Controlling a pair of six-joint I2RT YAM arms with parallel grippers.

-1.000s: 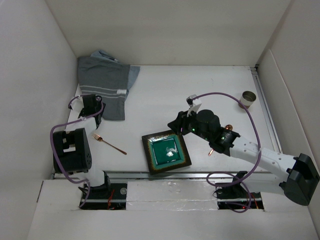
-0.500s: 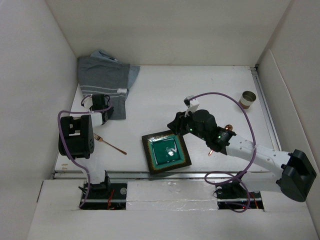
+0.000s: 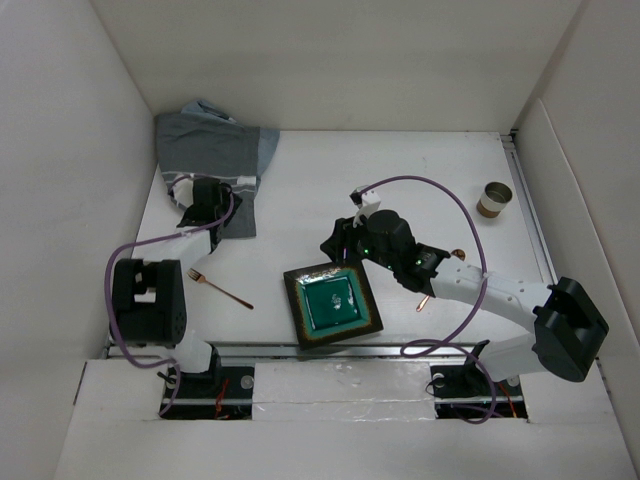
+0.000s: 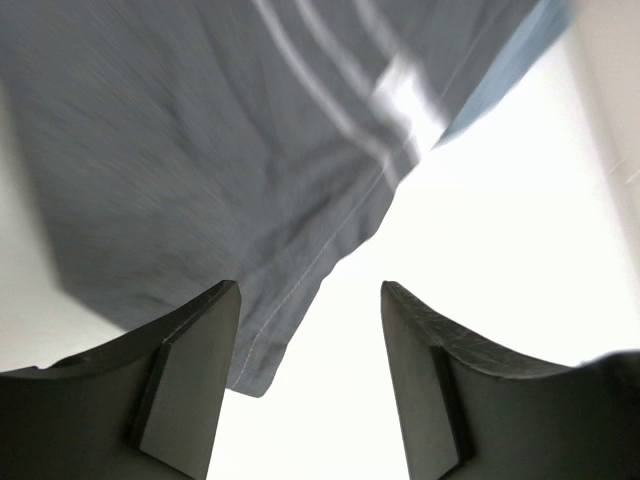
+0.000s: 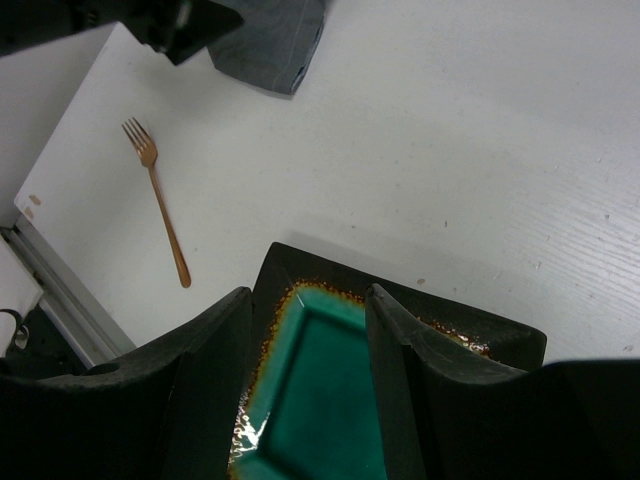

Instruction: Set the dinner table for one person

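over the cloth [image 3: 212, 150] the left fingers [image 4: 190, 380] have advanced, apart; right fingers [image 5: 200, 385], apart, reached the plate's [image 5: 480, 335] corner.

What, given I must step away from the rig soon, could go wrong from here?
The right gripper is open over one corner of the square green-glazed plate with a dark rim; gripped there, the plate might tilt or slip.
The left gripper is open above the near edge of the rumpled grey white-striped cloth; it may pinch one fold and drag it bunched.
The copper metal fork lies near both and could get swept aside.
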